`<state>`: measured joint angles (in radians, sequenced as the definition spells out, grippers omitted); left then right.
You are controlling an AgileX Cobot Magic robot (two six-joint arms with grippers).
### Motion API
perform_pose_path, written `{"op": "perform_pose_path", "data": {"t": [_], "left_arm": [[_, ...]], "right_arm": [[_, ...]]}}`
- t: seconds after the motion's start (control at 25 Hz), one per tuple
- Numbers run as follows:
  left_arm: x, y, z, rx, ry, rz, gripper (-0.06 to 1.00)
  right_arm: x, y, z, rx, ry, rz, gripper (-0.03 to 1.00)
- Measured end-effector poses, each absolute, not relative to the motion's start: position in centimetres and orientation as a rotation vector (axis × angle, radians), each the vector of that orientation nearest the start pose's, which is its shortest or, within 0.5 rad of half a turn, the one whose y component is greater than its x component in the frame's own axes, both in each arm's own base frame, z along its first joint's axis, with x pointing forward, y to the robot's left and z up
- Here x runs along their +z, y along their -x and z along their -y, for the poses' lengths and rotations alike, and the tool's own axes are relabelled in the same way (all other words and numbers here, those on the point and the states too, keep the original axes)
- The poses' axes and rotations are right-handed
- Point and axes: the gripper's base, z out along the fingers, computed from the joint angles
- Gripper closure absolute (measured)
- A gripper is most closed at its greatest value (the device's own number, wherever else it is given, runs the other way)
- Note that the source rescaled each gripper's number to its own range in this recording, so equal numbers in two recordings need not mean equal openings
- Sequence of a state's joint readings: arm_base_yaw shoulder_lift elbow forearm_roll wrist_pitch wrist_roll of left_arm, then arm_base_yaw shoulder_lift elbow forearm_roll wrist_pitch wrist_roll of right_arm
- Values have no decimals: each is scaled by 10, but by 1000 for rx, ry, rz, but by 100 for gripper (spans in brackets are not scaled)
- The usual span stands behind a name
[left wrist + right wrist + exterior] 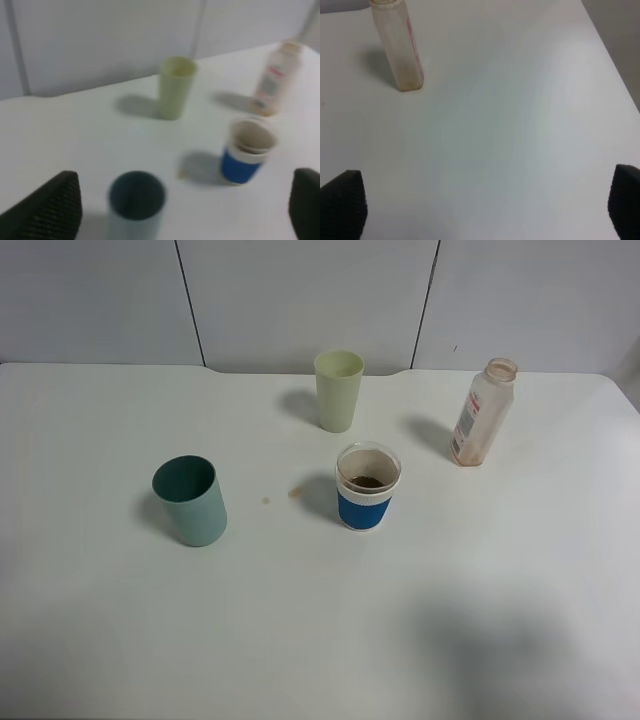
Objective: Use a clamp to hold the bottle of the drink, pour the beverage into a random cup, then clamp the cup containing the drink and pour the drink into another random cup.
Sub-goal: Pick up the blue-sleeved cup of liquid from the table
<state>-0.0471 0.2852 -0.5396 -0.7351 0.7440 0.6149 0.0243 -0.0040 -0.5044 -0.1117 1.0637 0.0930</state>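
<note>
Left gripper (pixel 177 210) and right gripper (pixel 485 205) both gape wide, holding nothing; brown beverage (pixel 367 482) sits in the blue-banded cup (pixel 362 510).

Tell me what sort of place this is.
Probably a lab or test bench, not a kitchen: a plain white table against grey wall panels, holding a teal cup, a pale green cup, a blue-banded cup and an uncapped bottle, each standing apart.

The table (pixel 100 640) bears a teal cup (pixel 136 205) ahead of the left jaws; blue cup (pixel 242 165), yellow cup (pixel 175 90) beyond; bottle (pixel 400 50) ahead of right jaws.
</note>
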Motion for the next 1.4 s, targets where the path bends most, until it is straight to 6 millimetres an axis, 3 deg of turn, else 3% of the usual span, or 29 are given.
{"op": "perform_pose_path", "data": {"t": [0.36, 0.96, 1.4], "left_arm": [[323, -51, 48, -455, -486, -1776, 42], [314, -95, 48, -395, -498, -1870, 43], [302, -141, 88, -375, -634, -1809, 43]], "right_arm": [[279, 6, 9, -60, -76, -2033, -3], [279, 6, 9, -60, -76, -2033, -3], [279, 6, 9, -60, -76, -2033, -3]]}}
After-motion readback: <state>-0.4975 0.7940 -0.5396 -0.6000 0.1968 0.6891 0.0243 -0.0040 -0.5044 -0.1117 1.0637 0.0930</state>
